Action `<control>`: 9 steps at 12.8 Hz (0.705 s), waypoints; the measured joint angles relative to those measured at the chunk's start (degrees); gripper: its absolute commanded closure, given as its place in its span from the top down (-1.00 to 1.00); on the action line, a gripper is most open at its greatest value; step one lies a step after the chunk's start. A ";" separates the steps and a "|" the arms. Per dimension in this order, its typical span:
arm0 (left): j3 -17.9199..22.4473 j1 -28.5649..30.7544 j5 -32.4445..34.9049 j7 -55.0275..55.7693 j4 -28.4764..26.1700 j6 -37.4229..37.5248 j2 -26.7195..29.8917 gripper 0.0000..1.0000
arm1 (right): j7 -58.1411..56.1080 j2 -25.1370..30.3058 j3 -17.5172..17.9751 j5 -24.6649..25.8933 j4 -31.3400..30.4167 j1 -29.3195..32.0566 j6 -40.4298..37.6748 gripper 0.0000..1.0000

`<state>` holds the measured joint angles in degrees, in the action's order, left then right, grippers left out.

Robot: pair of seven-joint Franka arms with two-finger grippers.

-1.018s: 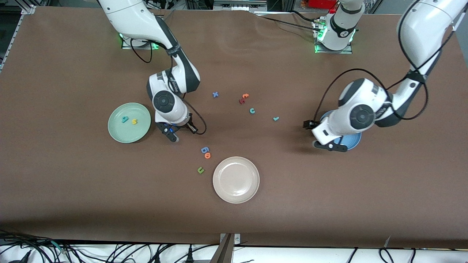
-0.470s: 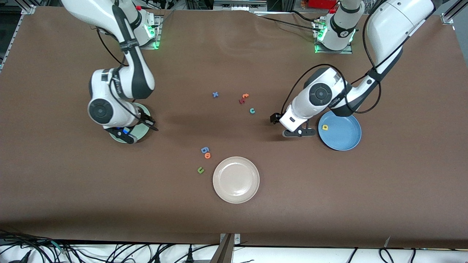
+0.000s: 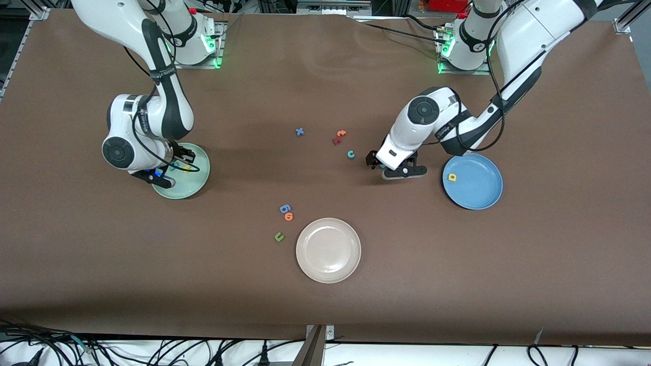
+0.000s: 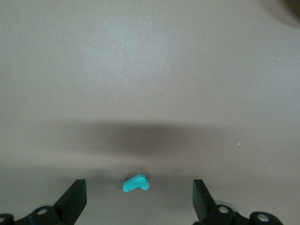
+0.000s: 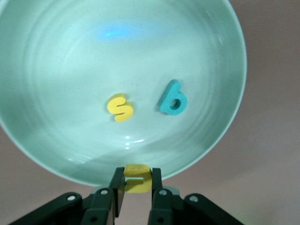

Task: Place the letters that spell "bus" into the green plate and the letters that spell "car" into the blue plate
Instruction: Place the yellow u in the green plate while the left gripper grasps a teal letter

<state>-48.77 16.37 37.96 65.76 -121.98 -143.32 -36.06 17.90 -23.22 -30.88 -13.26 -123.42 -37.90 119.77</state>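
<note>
Green plate point(image 3: 196, 184), glossy and round, holds a yellow "s" point(image 5: 120, 107) and teal "b" point(image 5: 172, 98); the right gripper point(image 5: 137, 190) over its rim pinches a yellow "u" point(image 5: 137, 178). Toward the left arm's end, the left gripper point(image 4: 139, 202) hangs spread around a teal "r" point(image 4: 136, 183) on bare brown table point(image 3: 325, 310), near the blue plate point(image 3: 480, 195).

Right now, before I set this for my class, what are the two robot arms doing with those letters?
They are sorting foam letters onto plates. The right gripper, shut on a yellow letter, hangs over the rim of the green plate, which already holds a yellow s and a teal b. The left gripper is open around a teal letter on the table. The blue plate holds one yellow letter.
</note>
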 measured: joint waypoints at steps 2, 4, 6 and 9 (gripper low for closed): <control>0.05 0.00 2.92 2.54 -0.73 -0.67 -0.86 0.89 | -1.63 0.00 0.05 0.00 -1.23 -0.01 2.31 0.78; 0.07 -0.15 3.64 2.89 -0.74 -0.70 -1.56 0.87 | -2.16 0.01 0.05 0.00 -1.29 -0.01 2.87 0.96; 0.15 -0.50 3.65 2.95 -0.74 -0.70 -1.87 0.79 | -2.29 0.23 0.04 0.00 -1.13 -0.01 3.19 0.96; 0.46 -1.06 3.65 2.99 -0.74 -0.70 -2.17 0.71 | -2.37 2.10 -0.85 0.00 1.31 -0.02 1.04 0.97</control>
<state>-48.31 15.31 41.61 68.74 -122.72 -144.02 -38.23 15.53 -21.12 -31.74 -13.27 -122.11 -37.92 120.81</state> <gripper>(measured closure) 0.110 0.026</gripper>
